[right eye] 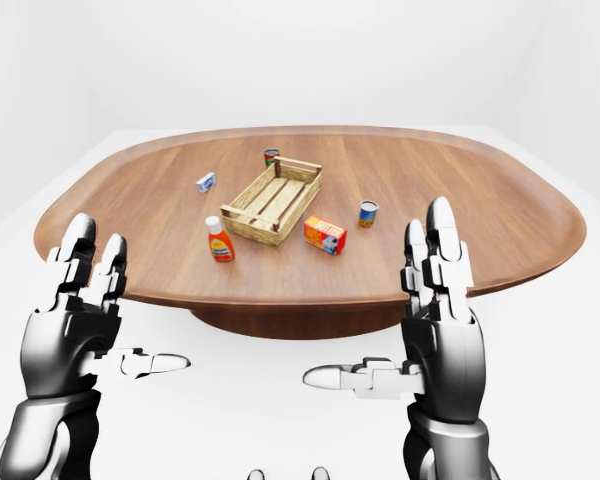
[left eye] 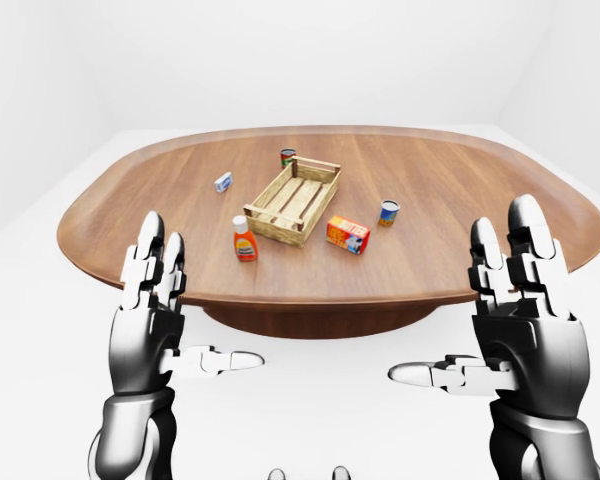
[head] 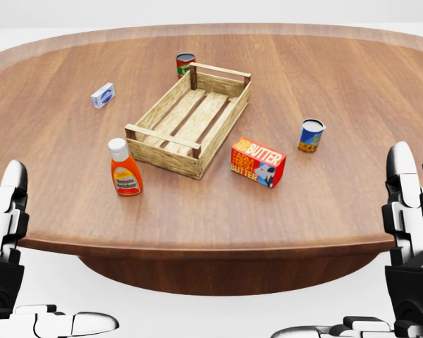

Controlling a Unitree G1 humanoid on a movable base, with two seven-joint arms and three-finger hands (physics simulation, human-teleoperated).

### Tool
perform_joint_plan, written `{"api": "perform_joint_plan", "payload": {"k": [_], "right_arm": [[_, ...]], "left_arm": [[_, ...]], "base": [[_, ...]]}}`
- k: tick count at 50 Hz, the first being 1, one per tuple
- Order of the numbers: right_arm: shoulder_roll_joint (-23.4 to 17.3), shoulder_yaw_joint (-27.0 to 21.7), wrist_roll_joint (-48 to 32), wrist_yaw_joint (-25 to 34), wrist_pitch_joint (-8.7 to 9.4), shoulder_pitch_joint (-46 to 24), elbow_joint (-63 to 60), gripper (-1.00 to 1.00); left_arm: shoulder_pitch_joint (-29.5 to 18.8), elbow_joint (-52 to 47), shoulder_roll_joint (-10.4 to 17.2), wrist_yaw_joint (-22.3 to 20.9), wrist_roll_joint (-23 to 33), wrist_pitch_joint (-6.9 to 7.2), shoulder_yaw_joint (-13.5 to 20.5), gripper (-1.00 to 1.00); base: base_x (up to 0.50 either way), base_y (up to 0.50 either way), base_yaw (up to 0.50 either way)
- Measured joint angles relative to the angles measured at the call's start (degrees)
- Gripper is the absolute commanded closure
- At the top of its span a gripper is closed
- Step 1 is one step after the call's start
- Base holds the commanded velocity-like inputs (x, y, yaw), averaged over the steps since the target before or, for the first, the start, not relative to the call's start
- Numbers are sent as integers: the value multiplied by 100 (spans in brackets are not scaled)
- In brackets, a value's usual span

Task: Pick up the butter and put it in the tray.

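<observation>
The butter (head: 258,162), a red and orange box with white lettering, lies on the wooden table (head: 338,204) just right of the tray's near corner. The tray (head: 190,123) is an open slatted wooden crate set at an angle, with nothing in it. Both of my hands are held up short of the table's near edge, well away from the butter. In the left-eye view my left hand (left eye: 175,320) is open with fingers up and thumb out. My right hand (left eye: 485,325) is open in the same way, and neither holds anything.
An orange sauce bottle (head: 125,169) stands left of the tray's near end. A blue and yellow can (head: 310,135) stands right of the butter. A red and green can (head: 185,65) is beyond the tray, and a small white and blue box (head: 103,95) lies to its left.
</observation>
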Motion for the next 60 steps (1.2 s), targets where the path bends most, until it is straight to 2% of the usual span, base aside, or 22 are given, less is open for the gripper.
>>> {"api": "perform_joint_plan", "payload": {"k": [9, 23, 35, 60], "right_arm": [[-3, 21, -7, -17, 0, -10, 14, -100], [33, -89, 259, -137, 0, -110, -34, -100], [66, -225, 480, -160, 0, -141, -90, -100], [63, -198, 523, -186, 0, -110, -105, -100]], "left_arm": [[-17, 8, 3, 0, -5, 0, 13, -100], [-51, 44, 14, 6, -18, 0, 45, -100], [-66, 52, 12, 6, -24, 0, 48, -100], [-57, 13, 7, -8, -41, 0, 62, -100]], "base": [[0, 49, 0], [5, 0, 0], [42, 0, 0], [43, 0, 0]]}}
